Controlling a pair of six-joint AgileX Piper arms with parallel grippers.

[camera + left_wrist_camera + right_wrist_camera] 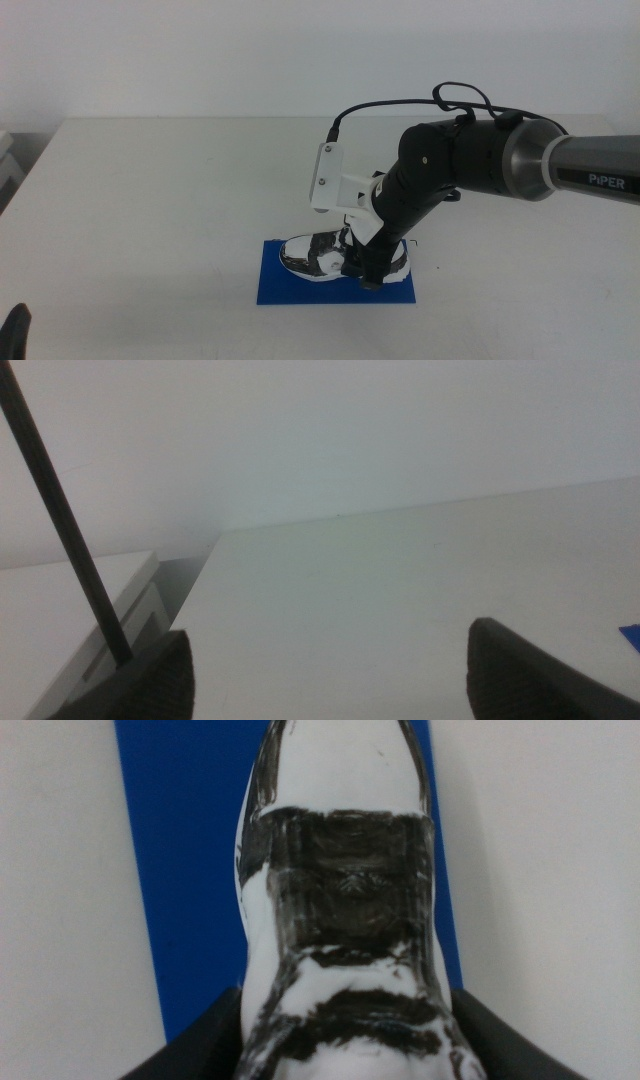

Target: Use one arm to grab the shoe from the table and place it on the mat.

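Note:
The black-and-white shoe point(315, 253) lies lengthwise on the blue mat point(280, 285) near the front of the white table point(150, 200). The arm from the right reaches down over it, and my right gripper point(368, 268) is shut on the shoe's heel end. In the right wrist view the shoe point(340, 900) fills the space between the two dark jaws, with the mat point(190, 870) under it. I cannot tell whether the sole rests fully on the mat. My left gripper point(15, 335) waits at the bottom left corner, open and empty point(330, 660).
A white box-like object point(8, 160) stands off the table's left edge, also in the left wrist view point(70, 610). A black cable point(60, 510) crosses that view. A sliver of the mat point(632, 635) shows at its edge.

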